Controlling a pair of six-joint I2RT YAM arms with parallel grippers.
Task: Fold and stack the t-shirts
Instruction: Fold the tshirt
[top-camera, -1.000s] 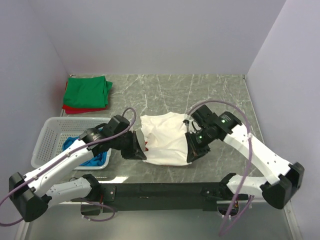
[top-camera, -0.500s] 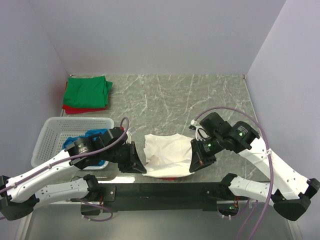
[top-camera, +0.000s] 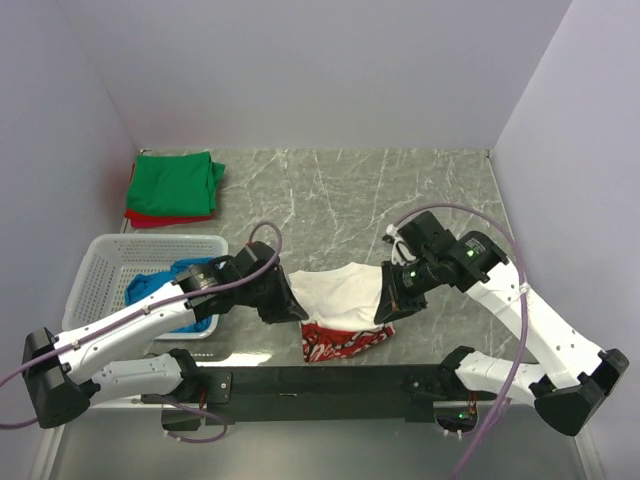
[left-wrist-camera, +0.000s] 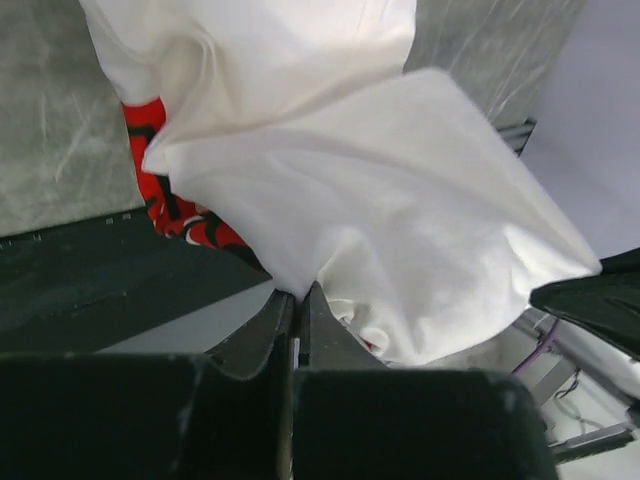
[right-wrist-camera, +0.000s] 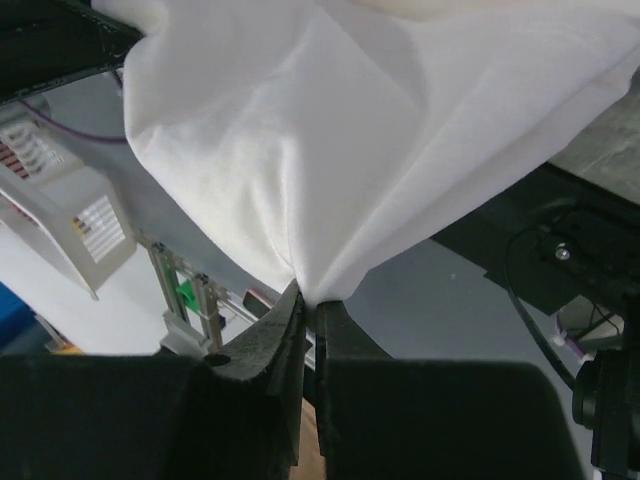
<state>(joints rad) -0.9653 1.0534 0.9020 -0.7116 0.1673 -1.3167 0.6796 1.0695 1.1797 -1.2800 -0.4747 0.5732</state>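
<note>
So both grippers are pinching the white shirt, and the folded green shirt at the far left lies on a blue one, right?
Not quite. The top external view shows the green shirt lying on a red shirt, not a blue one; the blue shirt is in the basket. The rest holds: the left gripper and right gripper are each shut on the white shirt.

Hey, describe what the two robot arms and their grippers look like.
Both the left arm and right arm have white links with black joints, each trailed by a looping purple cable. Small green lights glow on the right one. The left gripper and right gripper are black, with tapered fingers.
</note>
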